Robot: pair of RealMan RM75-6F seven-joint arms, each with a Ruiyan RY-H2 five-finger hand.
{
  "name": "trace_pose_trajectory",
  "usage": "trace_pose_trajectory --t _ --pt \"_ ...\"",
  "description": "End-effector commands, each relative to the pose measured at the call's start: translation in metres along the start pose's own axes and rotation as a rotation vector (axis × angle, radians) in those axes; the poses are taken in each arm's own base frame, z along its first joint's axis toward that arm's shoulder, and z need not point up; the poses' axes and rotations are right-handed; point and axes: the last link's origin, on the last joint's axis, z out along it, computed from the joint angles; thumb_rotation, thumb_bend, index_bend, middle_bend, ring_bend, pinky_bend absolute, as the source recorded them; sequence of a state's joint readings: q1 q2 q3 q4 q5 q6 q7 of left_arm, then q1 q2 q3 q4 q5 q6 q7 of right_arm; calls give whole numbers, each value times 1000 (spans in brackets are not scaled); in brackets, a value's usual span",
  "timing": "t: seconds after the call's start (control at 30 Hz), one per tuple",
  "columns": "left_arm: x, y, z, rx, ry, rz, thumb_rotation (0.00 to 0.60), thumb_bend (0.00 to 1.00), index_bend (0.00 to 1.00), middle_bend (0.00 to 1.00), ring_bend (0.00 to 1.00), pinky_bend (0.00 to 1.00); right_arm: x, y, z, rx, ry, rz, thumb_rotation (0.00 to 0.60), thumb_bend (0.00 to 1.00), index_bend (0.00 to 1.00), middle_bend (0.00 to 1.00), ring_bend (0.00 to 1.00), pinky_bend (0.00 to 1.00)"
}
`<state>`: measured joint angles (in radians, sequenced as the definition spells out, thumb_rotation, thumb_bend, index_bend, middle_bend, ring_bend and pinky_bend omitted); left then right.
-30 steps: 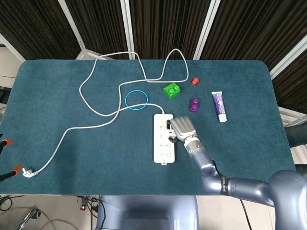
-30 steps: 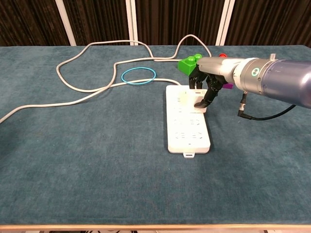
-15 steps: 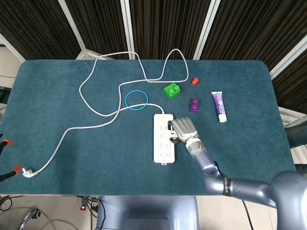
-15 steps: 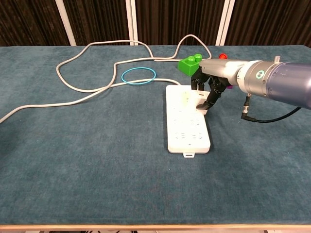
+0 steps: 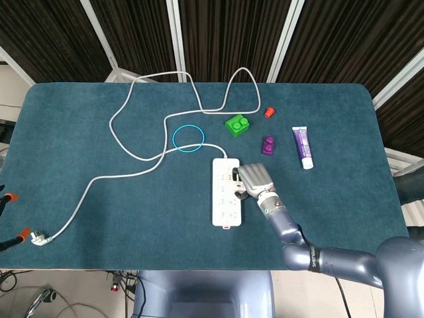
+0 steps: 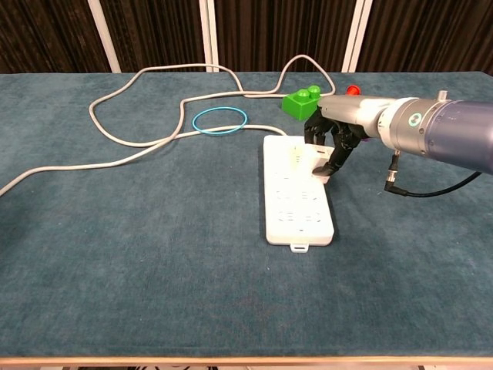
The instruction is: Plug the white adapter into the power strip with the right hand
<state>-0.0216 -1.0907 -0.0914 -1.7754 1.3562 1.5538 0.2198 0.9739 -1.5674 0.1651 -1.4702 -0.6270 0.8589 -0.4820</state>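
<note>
While the right hand (image 6: 333, 146) pinches the white adapter (image 6: 322, 171) in its fingers at the power strip (image 5: 225, 199)'s three o'clock edge near the far end, keep it upright, align over a socket, then press straight down.

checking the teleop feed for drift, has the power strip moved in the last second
No. In the head view the power strip keeps the same place relative to the blue ring and the green block. Only the right hand at its right edge shifted slightly.

Adapter (image 6: 322, 171) mostly under right hand (image 6: 333, 137)
</note>
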Motion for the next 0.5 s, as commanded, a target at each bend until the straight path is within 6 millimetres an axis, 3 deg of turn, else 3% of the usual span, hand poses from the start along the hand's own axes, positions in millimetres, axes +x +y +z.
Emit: trace_pose_trajectory --t 0.03,0.3,0.5 --pt "0 0 0 1 0 0 600 135 300 102 41 106 -1 0 -1 -4 -21 -5 600 509 648 496 460 399" --pt "0 0 0 2 0 1 600 136 300 102 41 106 1 0 -2 -15 -37 -11 600 291 328 250 253 293" --pt "-1 0 0 3 -2 2 600 136 299 102 41 106 6 -3 -5 -9 -55 0 600 208 178 143 179 229"
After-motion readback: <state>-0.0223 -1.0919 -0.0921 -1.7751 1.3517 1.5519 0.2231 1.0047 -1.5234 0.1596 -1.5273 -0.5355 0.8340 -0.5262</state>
